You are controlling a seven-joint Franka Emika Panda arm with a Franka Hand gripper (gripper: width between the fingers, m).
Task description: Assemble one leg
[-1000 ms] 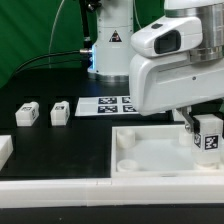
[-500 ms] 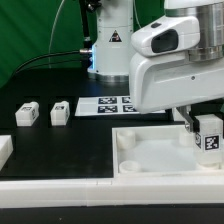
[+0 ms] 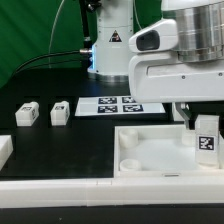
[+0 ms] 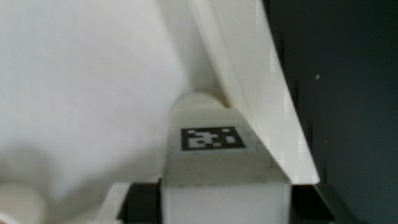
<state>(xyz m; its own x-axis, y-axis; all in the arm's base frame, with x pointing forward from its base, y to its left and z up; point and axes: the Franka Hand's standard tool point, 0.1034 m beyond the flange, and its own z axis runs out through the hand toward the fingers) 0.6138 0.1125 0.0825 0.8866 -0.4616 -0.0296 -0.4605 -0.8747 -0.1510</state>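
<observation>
A white leg [image 3: 206, 140] with a black-and-white tag stands at the near right corner of the large white tray-like piece [image 3: 150, 152], seen from the exterior view. My gripper [image 3: 198, 116] sits over its top, shut on it. In the wrist view the leg [image 4: 214, 150] runs from between the dark fingers [image 4: 146, 203] to the tray's corner, tag facing the camera. Two more legs, one [image 3: 29, 114] and another [image 3: 60, 112], lie on the black table at the exterior view's left.
The marker board [image 3: 112, 105] lies behind the tray. Another white part [image 3: 4, 148] sits at the left edge of the exterior view. The robot base [image 3: 108, 45] stands at the back. A white strip [image 3: 60, 190] runs along the table front.
The arm has turned in place, keeping the leg at the tray's corner.
</observation>
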